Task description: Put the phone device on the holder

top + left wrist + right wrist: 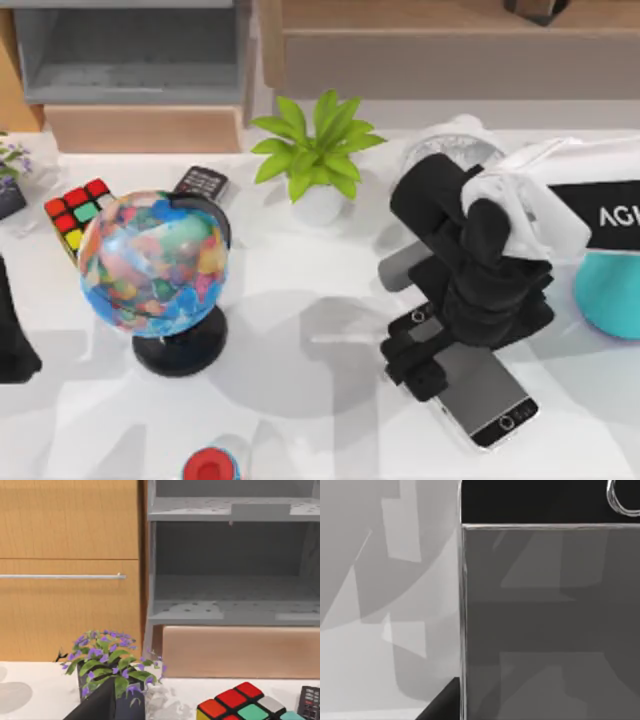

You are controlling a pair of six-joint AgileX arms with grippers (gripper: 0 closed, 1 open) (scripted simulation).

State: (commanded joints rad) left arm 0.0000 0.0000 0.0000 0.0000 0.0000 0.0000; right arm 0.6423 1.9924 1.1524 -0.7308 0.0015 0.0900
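Hovering low over the phone device (487, 393), the right gripper (425, 352) sat at the phone's upper-left end, right of table centre in the top view. Phone lay flat on the white table (300, 290), round button end toward the lower right, screen up. Couldn't tell whether the fingers were apart, together or clamped on the phone; the arm body hid them. Right wrist view was close on the phone's grey screen (550, 620), silver edge and black bezel, table beside it.

Left arm (15, 330) parked at the table's left edge.

Elsewhere: globe (153, 262) left of centre, Rubik's cube (76, 208) and small dark keypad gadget (202, 184) just behind it, green potted plant (318, 160) at back centre, purple-flowered plant (112, 667) in the left wrist view.
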